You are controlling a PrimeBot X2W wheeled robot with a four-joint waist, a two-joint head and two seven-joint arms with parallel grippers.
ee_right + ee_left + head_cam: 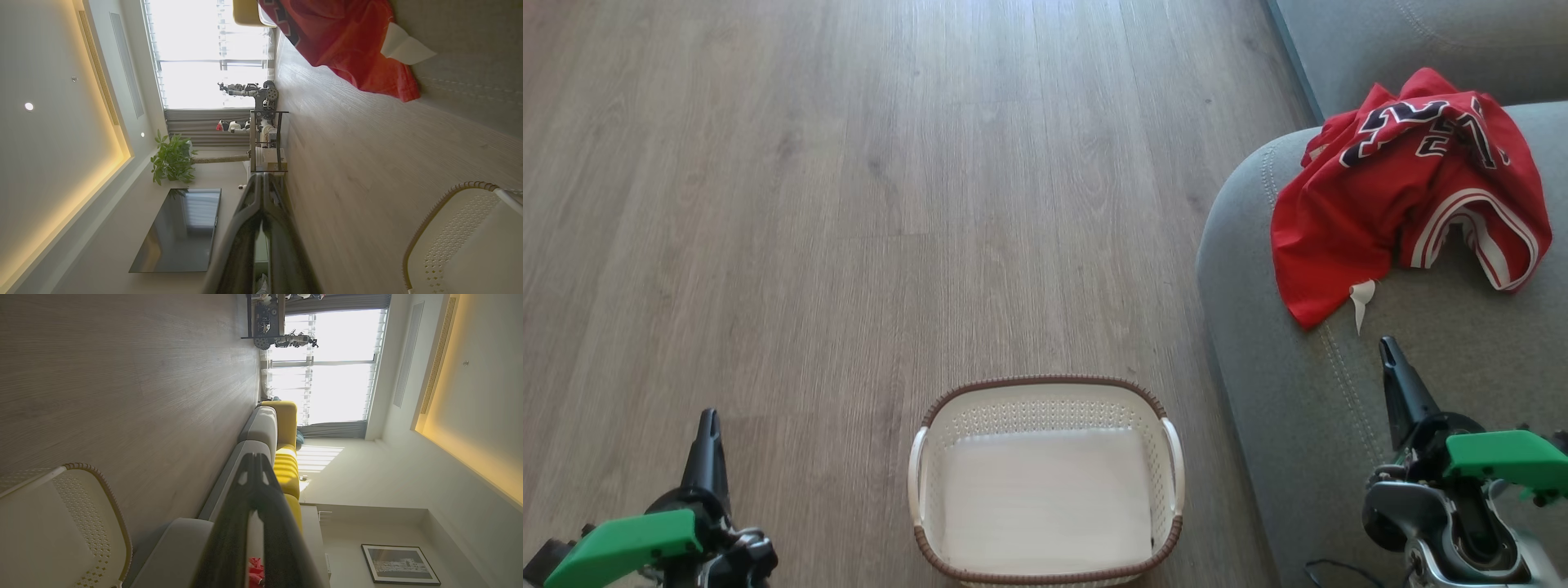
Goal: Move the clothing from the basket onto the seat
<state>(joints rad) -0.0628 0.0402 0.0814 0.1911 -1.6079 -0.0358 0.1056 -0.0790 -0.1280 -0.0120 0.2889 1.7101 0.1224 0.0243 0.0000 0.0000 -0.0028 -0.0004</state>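
1. The clothing [1409, 192] is in neither hand. The left hand [709, 418], low at the left above the floor [849, 212], has its two dark fingers pressed together on nothing.
2. The right hand [1386, 347] is likewise closed and empty. It hangs over the near part of the seat [1307, 425], with its tip pointing toward the red heap but apart from it.
3. Between the two hands, the basket [1045, 382] stands on the wooden floor just beside the seat's rounded edge. Its pale bottom lies bare.
4. Farther out, the red fabric lies crumpled on the grey cushion, black-and-white lettering uppermost. A striped hem curls at the right and a white tag [1361, 298] pokes from the near corner. Whether the heap is one garment or two cannot be told.
5. Judged from this, the transfer looks complete and the task is at its closing step. The next move calls for little: at most a check that nothing red hangs over the seat's edge, then parking the arms clear of basket and cushion.
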